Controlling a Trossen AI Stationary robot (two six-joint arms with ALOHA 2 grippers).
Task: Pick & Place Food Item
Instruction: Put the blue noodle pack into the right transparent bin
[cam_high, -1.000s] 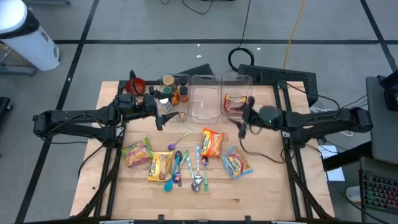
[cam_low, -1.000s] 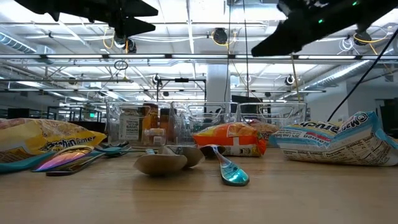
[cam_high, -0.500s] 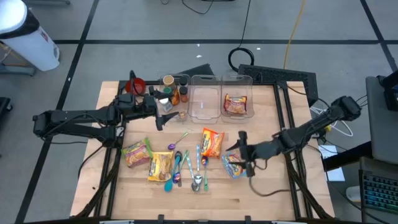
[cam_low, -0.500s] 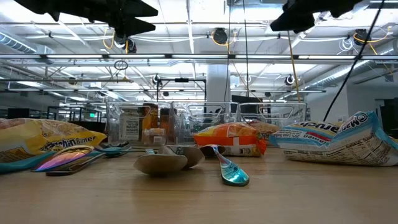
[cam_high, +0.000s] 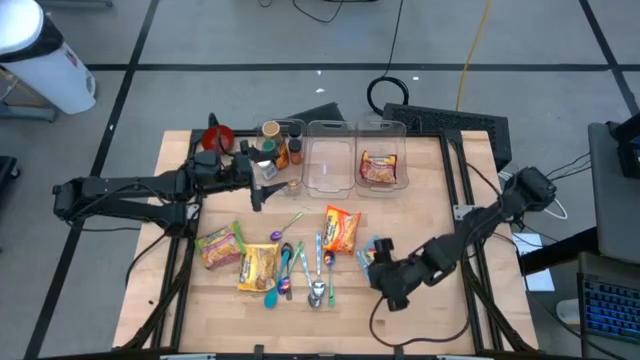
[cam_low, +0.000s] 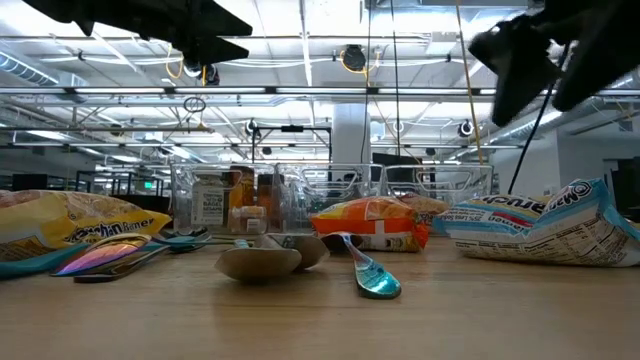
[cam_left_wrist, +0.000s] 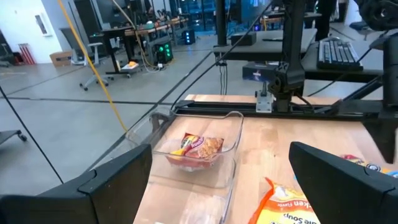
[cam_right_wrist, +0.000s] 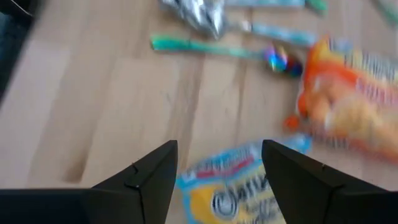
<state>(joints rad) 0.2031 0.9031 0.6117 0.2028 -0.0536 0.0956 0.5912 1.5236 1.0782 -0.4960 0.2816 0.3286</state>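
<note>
A blue snack packet (cam_high: 372, 256) lies flat on the wooden table, right of centre; it also shows in the right wrist view (cam_right_wrist: 231, 186) and the low view (cam_low: 540, 225). My right gripper (cam_high: 382, 272) hovers open and empty just above it (cam_right_wrist: 219, 154), slanting toward the table's left. An orange packet (cam_high: 340, 228) lies beside it. A clear bin (cam_high: 380, 150) at the far edge holds one red-and-yellow packet (cam_left_wrist: 198, 146). My left gripper (cam_high: 262, 190) waits open and empty above the table's far left (cam_left_wrist: 217, 162).
An empty clear bin (cam_high: 327, 160) stands left of the filled one, with jars (cam_high: 272, 145) and a red cup (cam_high: 218, 135) farther left. A yellow packet, a green-and-pink packet and several spoons (cam_high: 300, 270) lie left of the blue packet. Bare wood lies along the near edge.
My right gripper has swung from over the far right bin toward the table's near edge and down, turning to point left, and now hangs over the blue packet. It stays open. The packets have not moved.
</note>
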